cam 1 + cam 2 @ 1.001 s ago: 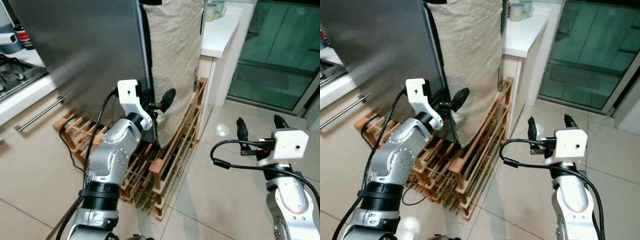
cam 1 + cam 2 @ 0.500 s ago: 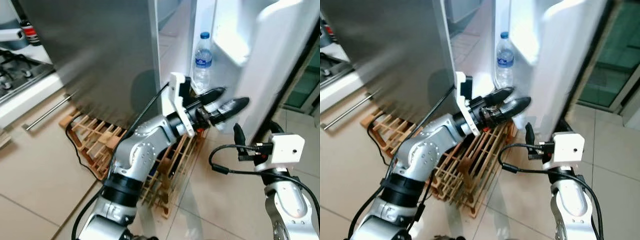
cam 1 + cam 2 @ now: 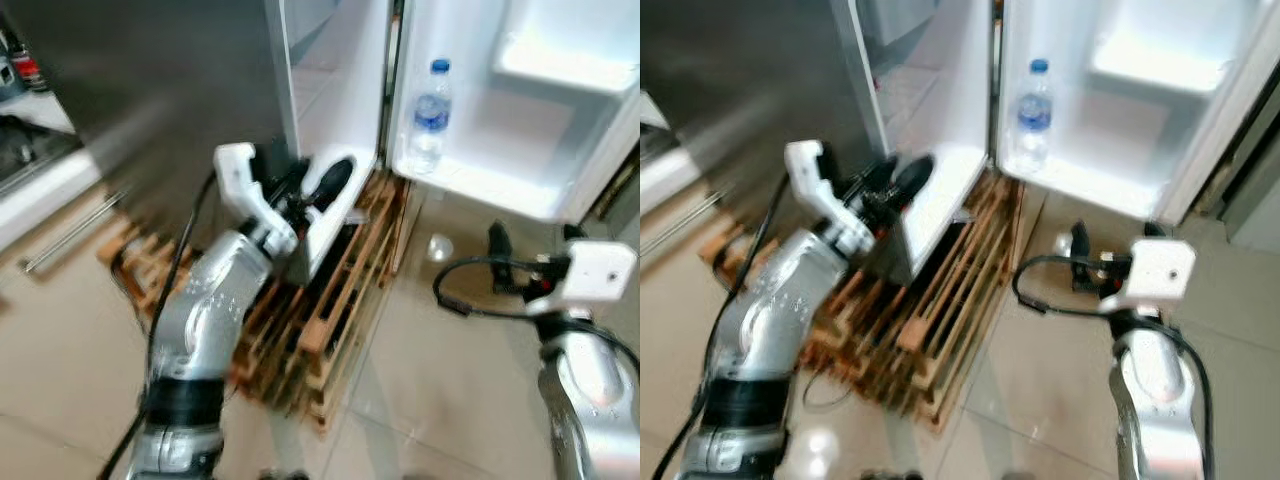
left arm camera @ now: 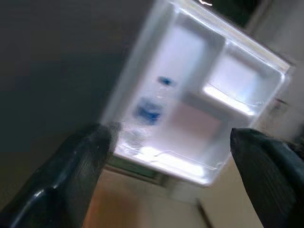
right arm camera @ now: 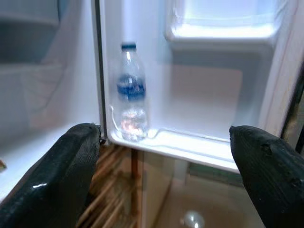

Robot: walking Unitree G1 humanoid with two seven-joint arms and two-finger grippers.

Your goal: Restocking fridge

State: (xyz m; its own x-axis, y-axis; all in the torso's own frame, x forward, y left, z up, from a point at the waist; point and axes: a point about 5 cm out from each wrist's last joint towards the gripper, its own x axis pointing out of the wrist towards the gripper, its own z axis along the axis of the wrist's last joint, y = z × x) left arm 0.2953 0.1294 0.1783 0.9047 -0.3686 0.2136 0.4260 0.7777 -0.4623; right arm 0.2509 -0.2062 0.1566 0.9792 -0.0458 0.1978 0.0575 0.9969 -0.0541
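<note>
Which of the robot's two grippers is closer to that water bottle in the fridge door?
Probably the right. The left gripper is raised by the fridge's lower edge, farther from the door shelf holding the water bottle. The right gripper hangs lower, over the floor below the open door.

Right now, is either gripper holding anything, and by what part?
Nothing is held. Left gripper and right gripper are both open, facing the water bottle in the fridge door.

No readable text anywhere. Water bottle (image 5: 130, 102) in fridge door shelf (image 5: 190, 145), seen between right gripper's fingers (image 5: 71, 164), carries blue label band; its print too blurred to read.
</note>
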